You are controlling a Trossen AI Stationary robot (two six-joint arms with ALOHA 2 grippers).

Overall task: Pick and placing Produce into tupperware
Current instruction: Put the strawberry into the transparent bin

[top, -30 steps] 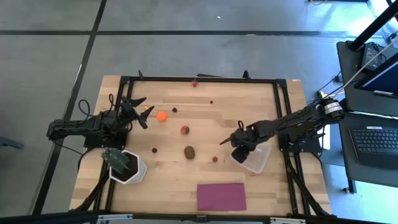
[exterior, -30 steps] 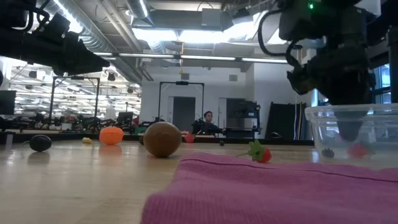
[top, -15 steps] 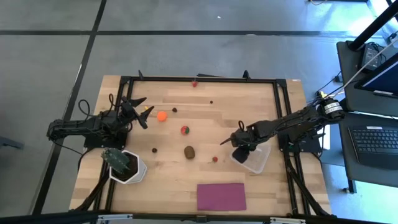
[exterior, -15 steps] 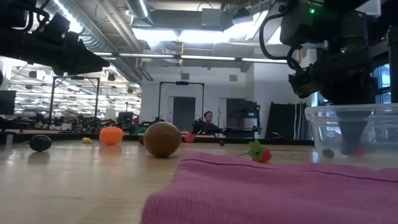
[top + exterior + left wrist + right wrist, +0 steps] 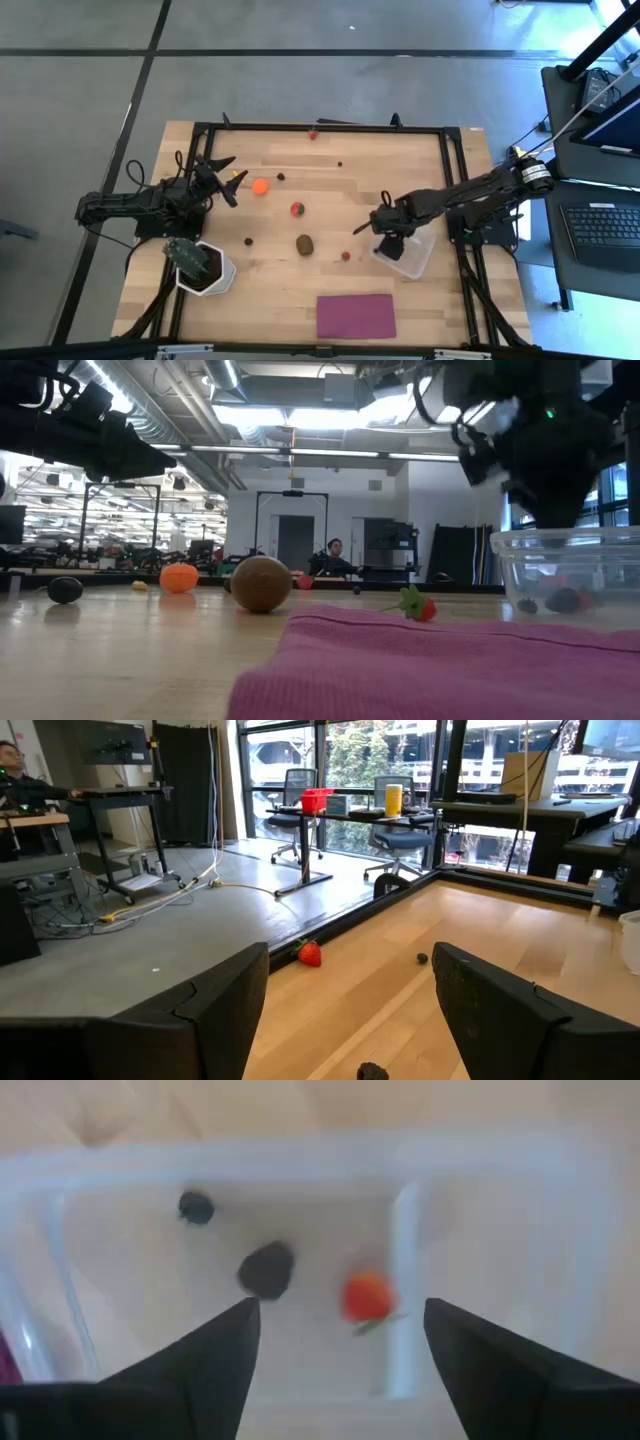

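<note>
The clear tupperware sits on the table's right side. It holds two dark berries and a small red piece. My right gripper hangs open just above it, fingers pointing down, with nothing between them. On the wood lie an orange ball, a red-and-green piece, a brown oval, a small red piece and more dark berries. My left gripper waits open at the table's left, pointing level.
A green plant in a white pot stands near the left front. A magenta cloth lies at the front edge. A red strawberry rests against the far frame rail. The black frame borders the table.
My right gripper has risen out of the tupperware, and its wrist has rolled a little. A dark berry now lies on the tub's floor beside the red piece, where the gripper's fingers stood before.
</note>
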